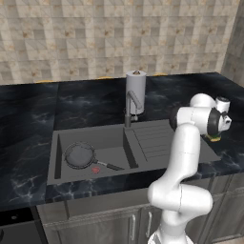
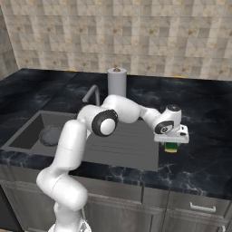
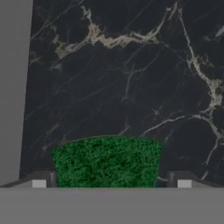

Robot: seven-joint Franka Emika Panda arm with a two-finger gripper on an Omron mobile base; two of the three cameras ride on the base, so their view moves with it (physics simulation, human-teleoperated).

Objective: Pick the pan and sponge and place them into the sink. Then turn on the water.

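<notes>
The dark round pan (image 1: pixel 80 156) lies in the left part of the grey sink (image 1: pixel 152 139) basin, with its handle pointing right. It is also seen past the arm, the pan (image 2: pixel 50 135) in the sink (image 2: pixel 122 147). The sponge (image 3: pixel 107 162), green face up, rests on the black counter just right of the drainboard. My gripper (image 3: pixel 111 181) is open and low over it, one fingertip (image 3: pixel 41 179) on each side of the sponge (image 2: pixel 171 147) with small gaps. From the left the sponge (image 1: pixel 215 138) peeks out under the hand. The water is out of view.
A grey faucet (image 1: pixel 132 102) stands behind the basin, with a pale upright cylinder (image 1: pixel 136 88) behind it. Black marble counter (image 2: pixel 204 136) stretches right of the sponge. The tiled wall closes the back.
</notes>
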